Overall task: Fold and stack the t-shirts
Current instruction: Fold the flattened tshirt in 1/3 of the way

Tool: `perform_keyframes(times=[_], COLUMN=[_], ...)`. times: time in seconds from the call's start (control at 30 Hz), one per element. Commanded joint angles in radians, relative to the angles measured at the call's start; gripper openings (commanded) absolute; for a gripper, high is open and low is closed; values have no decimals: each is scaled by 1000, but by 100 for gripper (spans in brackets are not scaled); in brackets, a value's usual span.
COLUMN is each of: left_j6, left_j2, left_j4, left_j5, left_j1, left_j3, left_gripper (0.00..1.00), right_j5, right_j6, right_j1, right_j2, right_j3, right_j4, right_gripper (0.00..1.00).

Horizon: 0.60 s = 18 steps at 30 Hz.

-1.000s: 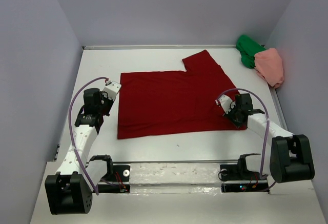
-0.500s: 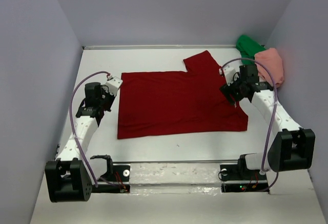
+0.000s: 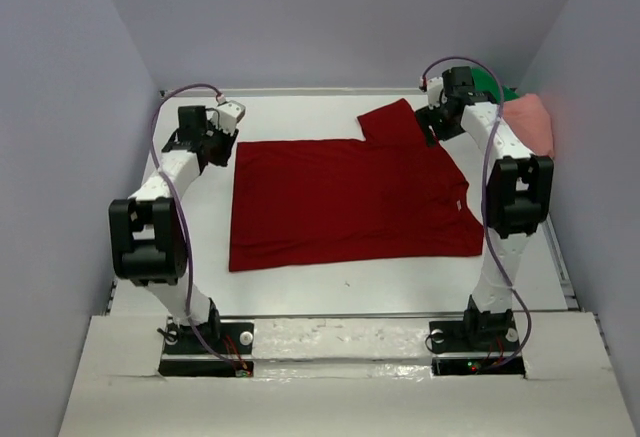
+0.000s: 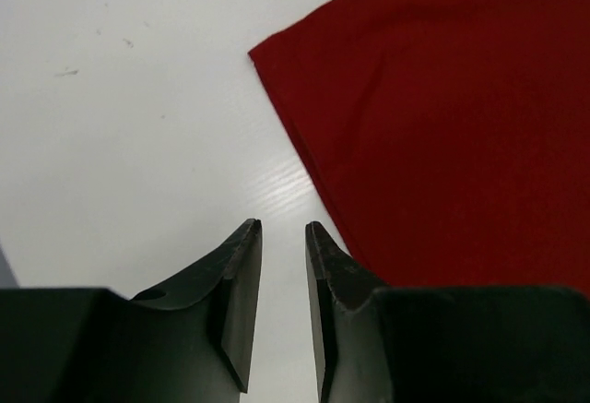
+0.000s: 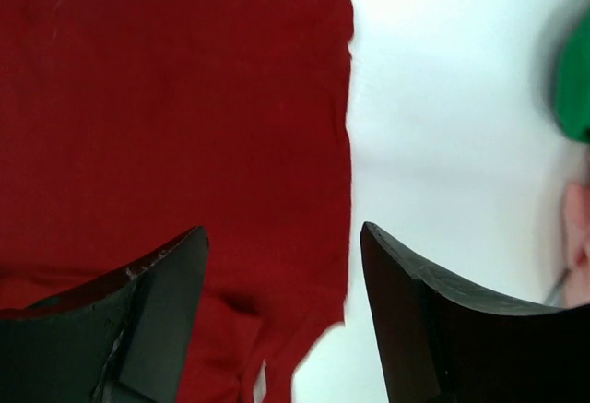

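Right end effector (image 5: pixel 282 231) over red t-shirt (image 3: pixel 340 197) edge; long axis left-right, sleeve far.

The left arm (image 3: pixel 172 170) is standing stretched out from its base, elbow raised, forearm angling forward and inward at the far left. The left gripper (image 4: pixel 283 229) is pointing downward; its two dark fingers (image 4: pixel 241 283) are standing a narrow gap apart, roughly parallel, with nothing clamped between them. The right arm (image 3: pixel 492 129) is standing stretched out in the same manner, elbow high, forearm angling forward and inward at the far right. The right gripper (image 5: pixel 281 232) is facing down, its jaws standing wide apart and gripping nothing. Both grippers are sitting at about the same depth, well apart from each other.
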Motion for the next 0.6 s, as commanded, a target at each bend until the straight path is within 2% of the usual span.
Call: perform_keyframes(times=[0.0, 0.3, 0.57], left_j6=[-81, -199, -262], left_j2=[149, 368, 528], left_j4=[-52, -81, -108], left_j5=[125, 185, 196], left_j1=[22, 48, 59], left_j3=[190, 383, 490], left_gripper=[35, 36, 42], right_j5=[15, 42, -7], right_j6=[85, 77, 62], right_j1=[-7, -49, -112], right_j2=[136, 248, 291], right_j3=[189, 302, 362], right_j4=[-131, -128, -135], right_gripper=[72, 73, 72])
